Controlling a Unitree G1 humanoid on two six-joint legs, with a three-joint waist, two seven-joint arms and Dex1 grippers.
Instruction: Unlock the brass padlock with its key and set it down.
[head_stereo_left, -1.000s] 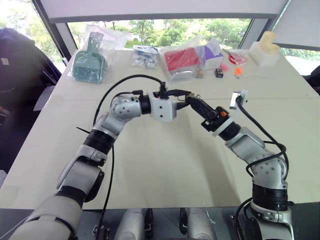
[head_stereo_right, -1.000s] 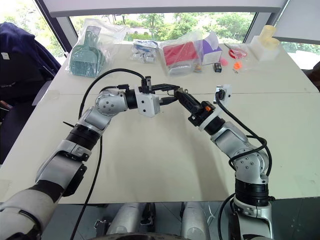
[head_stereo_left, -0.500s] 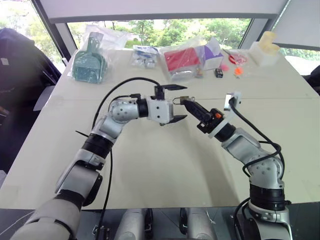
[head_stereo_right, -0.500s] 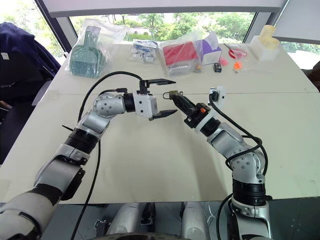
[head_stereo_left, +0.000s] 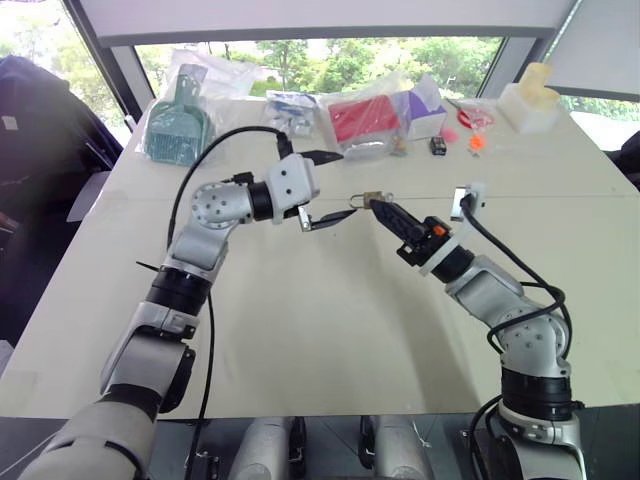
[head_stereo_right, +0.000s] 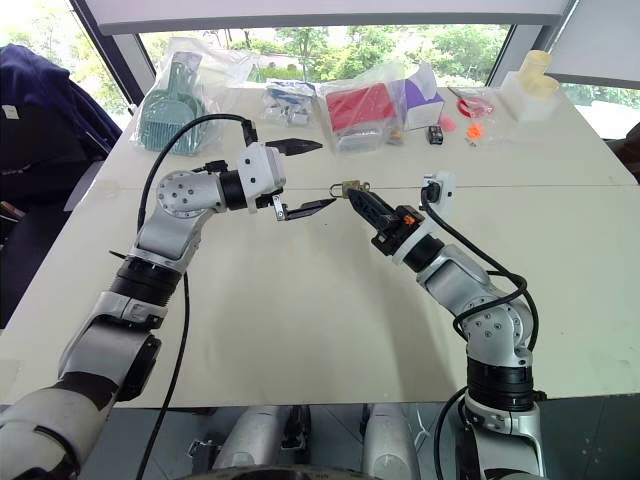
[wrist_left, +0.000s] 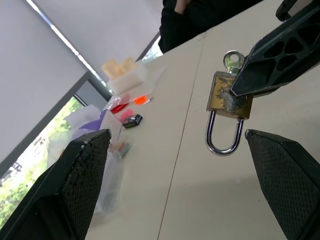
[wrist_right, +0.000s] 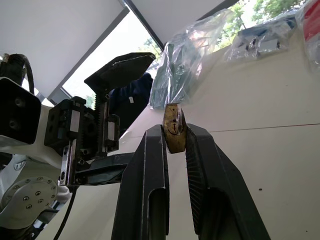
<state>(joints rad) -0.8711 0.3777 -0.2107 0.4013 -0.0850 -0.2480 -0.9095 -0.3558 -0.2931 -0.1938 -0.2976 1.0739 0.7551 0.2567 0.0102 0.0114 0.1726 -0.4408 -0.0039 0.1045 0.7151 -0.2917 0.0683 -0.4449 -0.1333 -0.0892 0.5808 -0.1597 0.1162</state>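
Note:
The brass padlock (wrist_left: 229, 96) hangs above the table, pinched by its body in my shut right gripper (wrist_right: 174, 131). Its silvery shackle (wrist_left: 223, 139) points left, and both legs meet the body. The key (wrist_left: 233, 59) sticks out of the padlock's opposite end, showing its round silvery head. My left gripper (head_stereo_left: 326, 188) is open, level with the padlock and a short way to its left, touching neither the padlock nor the key. The left fingers (wrist_left: 75, 185) stand wide apart on either side of the padlock in the left wrist view.
Along the far side of the cream table (head_stereo_left: 330, 330) lie a bagged teal dustpan (head_stereo_left: 178, 120), a bagged red item (head_stereo_left: 362, 120), a purple box (head_stereo_left: 425, 105), a small black box (head_stereo_left: 438, 146), orange bits (head_stereo_left: 476, 143) and a white object (head_stereo_left: 530, 95).
My left gripper, nearly shut at the padlock's shackle end a second ago, has opened wide, rolled and drawn back to the left. The right gripper still holds the padlock in place.

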